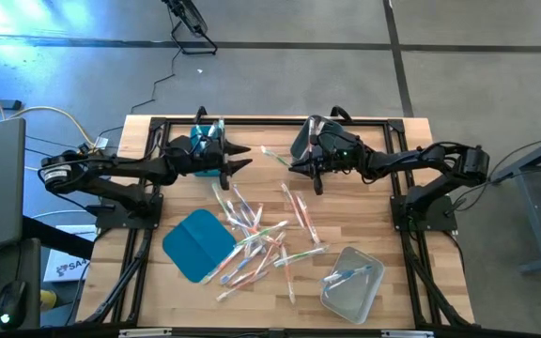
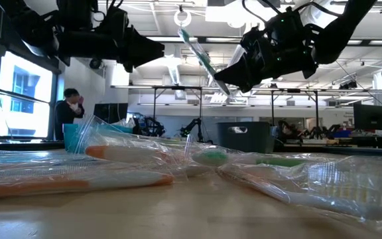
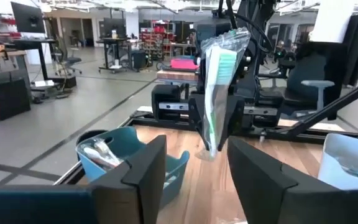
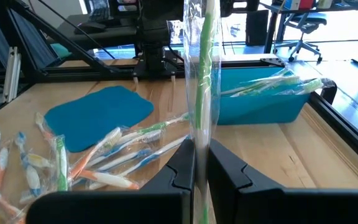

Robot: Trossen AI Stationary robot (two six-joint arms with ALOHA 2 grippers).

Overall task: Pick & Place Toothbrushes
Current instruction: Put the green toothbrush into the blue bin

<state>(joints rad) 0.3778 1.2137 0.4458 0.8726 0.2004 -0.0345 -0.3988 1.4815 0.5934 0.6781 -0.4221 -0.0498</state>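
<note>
My right gripper [image 4: 201,158] is shut on a green toothbrush in a clear wrapper [image 4: 202,74], above the table's far middle [image 1: 275,155]. My left gripper [image 1: 248,159] faces it, open, with a gap to the brush's free end. Below my left gripper stands a teal bin [image 3: 123,155] holding a few toothbrushes. Several wrapped toothbrushes [image 1: 261,235] lie loose on the wood in the table's middle. My right gripper pinches the wrapped toothbrush near its lower end [image 4: 201,134] between its two fingers. The fingers come about level from the table's right side and lie across the brush. The brush [image 2: 201,56] is lifted clear and slants up toward my left gripper.
A flat teal lid [image 1: 195,244] lies near left of the pile. A clear bin [image 1: 353,282] with a toothbrush inside stands at the near right. A black frame [image 1: 270,120] runs along the table's edges. A person [image 2: 71,106] is in the room behind.
</note>
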